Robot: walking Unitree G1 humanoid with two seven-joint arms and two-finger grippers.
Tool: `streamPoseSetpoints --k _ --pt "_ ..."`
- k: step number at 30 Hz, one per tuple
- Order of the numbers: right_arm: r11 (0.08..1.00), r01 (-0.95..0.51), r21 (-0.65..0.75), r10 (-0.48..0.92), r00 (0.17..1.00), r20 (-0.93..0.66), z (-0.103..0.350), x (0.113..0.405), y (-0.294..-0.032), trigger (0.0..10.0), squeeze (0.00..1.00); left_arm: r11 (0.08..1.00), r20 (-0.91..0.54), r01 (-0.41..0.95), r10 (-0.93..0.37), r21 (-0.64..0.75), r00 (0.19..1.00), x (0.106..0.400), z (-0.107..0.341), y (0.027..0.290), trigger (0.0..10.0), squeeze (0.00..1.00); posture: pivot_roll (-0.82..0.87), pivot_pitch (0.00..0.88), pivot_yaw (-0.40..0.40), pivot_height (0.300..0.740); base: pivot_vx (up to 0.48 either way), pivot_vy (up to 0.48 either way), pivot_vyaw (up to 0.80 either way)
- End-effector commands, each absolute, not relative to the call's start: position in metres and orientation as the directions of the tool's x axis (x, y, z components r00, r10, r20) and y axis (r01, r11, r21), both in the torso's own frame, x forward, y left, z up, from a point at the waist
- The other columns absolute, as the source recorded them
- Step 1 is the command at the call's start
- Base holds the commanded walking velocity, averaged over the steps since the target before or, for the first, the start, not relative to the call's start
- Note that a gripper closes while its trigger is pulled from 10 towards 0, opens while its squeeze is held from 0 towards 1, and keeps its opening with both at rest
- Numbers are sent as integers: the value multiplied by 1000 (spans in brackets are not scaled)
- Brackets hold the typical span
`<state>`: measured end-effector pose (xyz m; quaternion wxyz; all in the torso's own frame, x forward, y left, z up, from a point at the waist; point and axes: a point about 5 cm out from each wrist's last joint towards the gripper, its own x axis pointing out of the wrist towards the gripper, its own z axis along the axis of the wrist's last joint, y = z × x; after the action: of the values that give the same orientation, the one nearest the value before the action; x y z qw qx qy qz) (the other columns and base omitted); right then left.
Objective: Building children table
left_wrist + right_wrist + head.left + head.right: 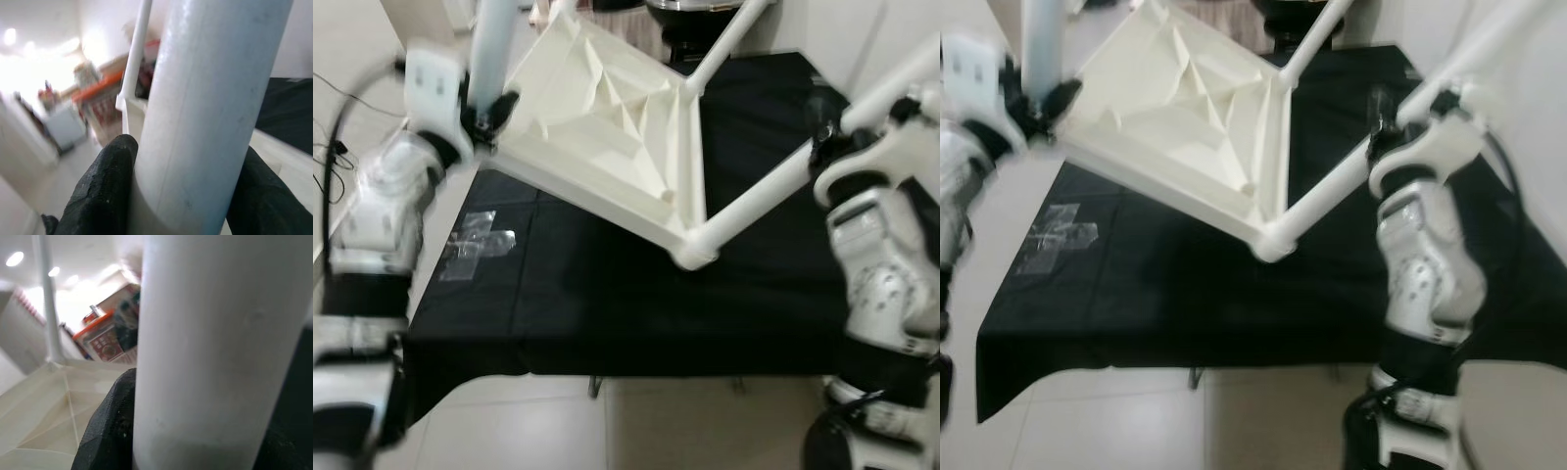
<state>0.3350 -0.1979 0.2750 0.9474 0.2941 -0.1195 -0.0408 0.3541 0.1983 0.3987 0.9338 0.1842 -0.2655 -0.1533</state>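
A cream children's table top [607, 127] is held upside down and tilted above the black-covered table [607, 304], its ribbed underside showing. White round legs stick out of its corners. My left gripper [489, 110] is shut on the leg [494, 44] at the left corner; the left wrist view shows black fingers [105, 191] on both sides of that leg [210, 107]. My right gripper [822, 142] is shut on the leg [773, 191] running from the near corner [695, 250] up to the right. In the right wrist view that leg [215, 347] sits against a black finger [110, 431].
Clear tape strips [475, 245] lie on the black cloth at the left. Pale tiled floor [607, 431] runs along the near edge. A dark round object [690, 15] stands beyond the far edge. A red and orange box [105, 90] sits in the room behind.
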Motion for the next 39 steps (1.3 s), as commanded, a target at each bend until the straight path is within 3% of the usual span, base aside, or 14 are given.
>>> streamPoseSetpoints --k 1,3,6,7,13,18,19,22,23,26,27,29,30,39 --pt "826 90 557 94 952 -292 168 346 -137 0 0 878 826 302 -461 372 323 274 514 173 10000 0 -5 87 89 740 0 0 0" --pt "759 97 644 198 908 -369 147 345 -91 0 0 835 812 342 -525 431 257 260 543 153 10000 0 12 93 100 740 0 0 0" --pt "744 115 658 214 892 -397 141 345 -77 0 0 809 800 385 -552 445 234 257 551 145 10000 0 28 96 109 740 0 0 0" --pt "736 155 659 189 888 -420 135 348 -72 0 0 785 786 428 -574 447 231 257 555 138 10000 1000 39 103 119 740 0 0 0" --pt "711 286 642 70 880 -470 121 357 -85 0 0 738 757 528 -606 420 244 263 556 127 10000 1000 57 124 145 740 0 0 0" --pt "626 492 605 -185 847 -498 113 368 -145 0 0 670 694 632 -665 390 276 276 540 120 10000 1000 74 153 156 740 0 0 0" --pt "608 527 593 -238 834 -498 114 369 -160 0 0 651 680 652 -680 388 274 277 536 119 10000 820 72 157 157 740 0 0 0" --pt "599 546 586 -266 826 -497 114 369 -168 0 0 638 672 667 -689 385 271 278 535 118 10000 820 72 157 157 740 0 0 0" --pt "591 582 559 -309 803 -510 110 368 -179 0 0 629 667 679 -693 378 272 279 531 117 10000 0 71 163 155 740 0 0 0" --pt "582 637 505 -367 760 -536 101 364 -195 0 0 616 666 701 -695 358 271 279 525 116 10000 0 70 163 154 740 0 0 0" --pt "593 648 479 -383 750 -540 99 363 -199 3804 0 611 666 709 -696 352 269 278 522 116 10000 0 70 166 152 740 0 0 0" --pt "604 663 443 -402 733 -548 96 362 -204 3804 0 602 664 720 -699 346 266 277 519 115 10000 0 65 169 148 740 0 0 0" --pt "615 676 406 -428 718 -548 96 362 -211 10000 1000 595 663 729 -700 338 265 276 515 115 10000 0 61 172 145 740 0 0 0" --pt "608 751 259 -547 632 -549 91 353 -240 10000 1000 566 654 762 -711 315 258 271 497 118 10000 0 51 182 122 740 0 0 0"
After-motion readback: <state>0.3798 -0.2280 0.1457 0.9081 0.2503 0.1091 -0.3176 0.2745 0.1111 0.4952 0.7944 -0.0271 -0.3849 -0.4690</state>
